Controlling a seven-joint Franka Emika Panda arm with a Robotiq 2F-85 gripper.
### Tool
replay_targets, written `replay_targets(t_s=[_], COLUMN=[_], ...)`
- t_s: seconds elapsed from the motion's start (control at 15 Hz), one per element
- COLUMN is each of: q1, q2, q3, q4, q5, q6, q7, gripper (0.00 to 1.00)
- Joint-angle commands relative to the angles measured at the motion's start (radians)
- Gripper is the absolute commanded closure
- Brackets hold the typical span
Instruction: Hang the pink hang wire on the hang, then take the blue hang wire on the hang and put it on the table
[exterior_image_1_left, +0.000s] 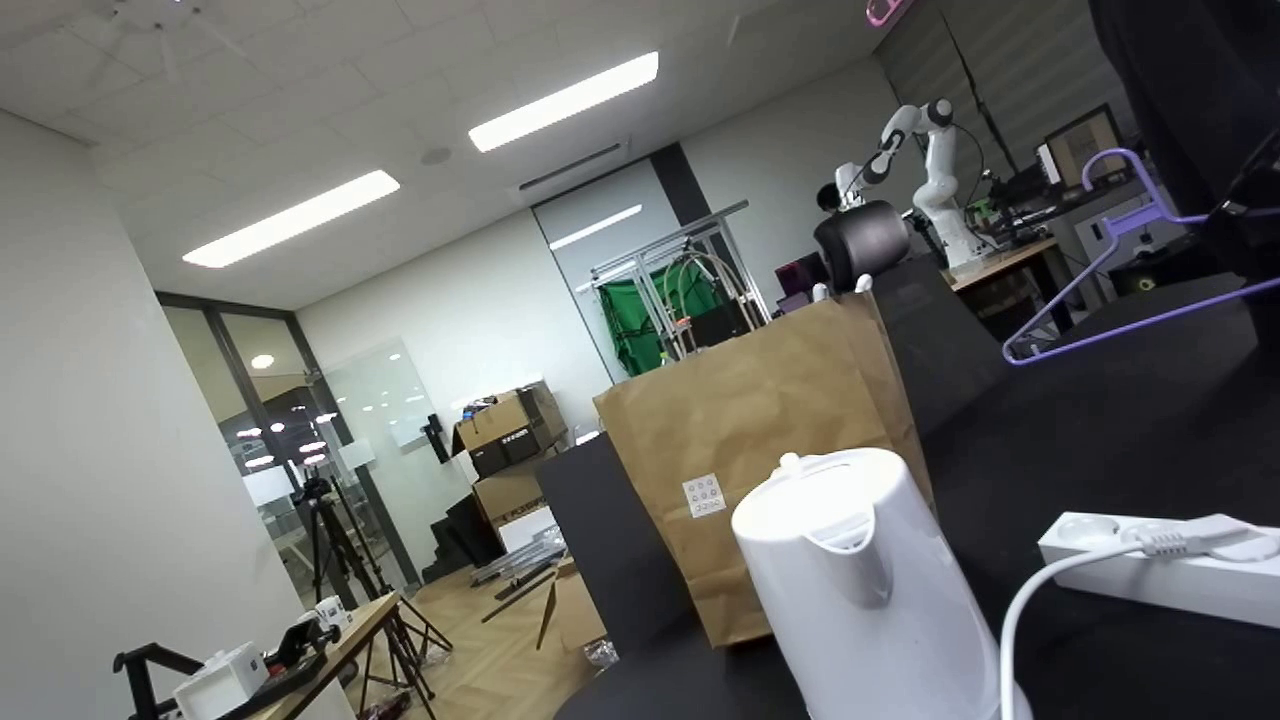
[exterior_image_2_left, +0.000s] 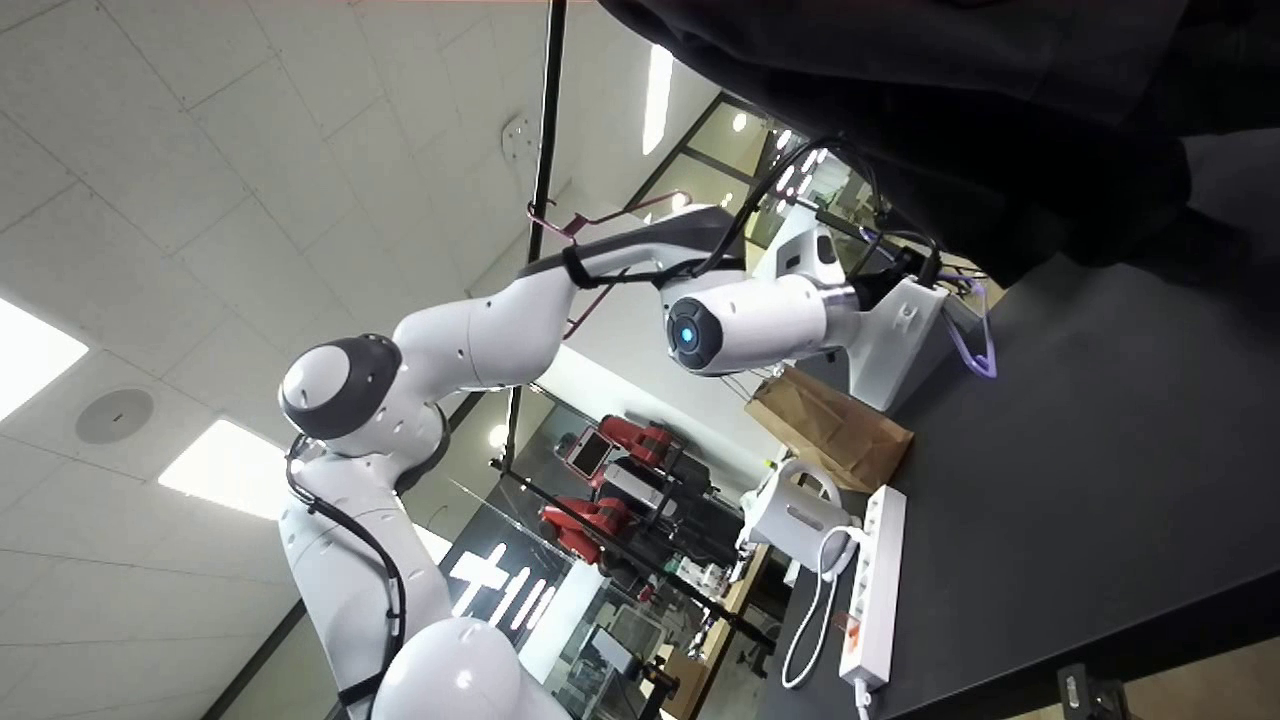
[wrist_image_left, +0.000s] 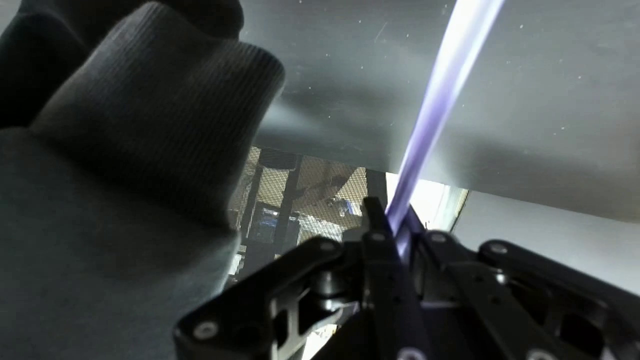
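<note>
I have the blue hang wire (wrist_image_left: 434, 107) pinched between my two fingers (wrist_image_left: 374, 222). It lies dead ahead: in the wrist view its gripped length runs out of my gripper (wrist_image_left: 393, 212) past the tips, leaning a little right, and the grey surface behind it I take for the table (exterior_image_2_left: 1070, 440). The coming move turns on that, I judge: wire leading, table beyond. In an exterior view the blue hang wire stands hook up, long bar lowest, over the table (whether that bar touches, I cannot tell), so I would probably tip it flat before letting go. Dark ribbed cloth (wrist_image_left: 165, 110) sits just beside my fingers; swinging towards it could snag the wire.

Counting: two hang wires, one blue in my grasp, one pink hang wire (exterior_image_2_left: 577, 224) hooked over the black bar (exterior_image_2_left: 545, 130), partly hidden by my arm (exterior_image_2_left: 480, 335); one table; on it one kettle (exterior_image_1_left: 870, 600), one paper bag (exterior_image_1_left: 740, 420), one power strip (exterior_image_2_left: 878, 590). The hanging half looks done to me.
</note>
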Motion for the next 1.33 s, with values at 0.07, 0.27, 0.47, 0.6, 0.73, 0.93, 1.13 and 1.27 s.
replay_targets(t_s=[0.07, 0.27, 0.47, 0.6, 0.73, 0.93, 1.13, 1.27], q1=[0.037, 0.049, 0.048, 0.048, 0.048, 0.097, 0.147, 0.191], q2=[0.040, 0.070, 0.070, 0.070, 0.070, 0.085, 0.111, 0.142], q3=[-0.016, -0.016, -0.020, -0.021, -0.021, -0.081, -0.144, -0.192], q4=[0.000, 0.000, 0.002, 0.002, 0.002, 0.008, 0.005, 0.002], q5=[0.000, 0.000, 0.000, 0.000, 0.000, 0.030, 0.066, 0.101], q6=[0.004, 0.004, 0.004, 0.004, 0.004, -0.037, -0.095, -0.139], q7=[0.001, 0.001, 0.001, 0.001, 0.001, 0.001, 0.001, 0.001], gripper=[0.92, 0.92, 0.92, 0.92, 0.92, 0.98, 0.98, 0.98])
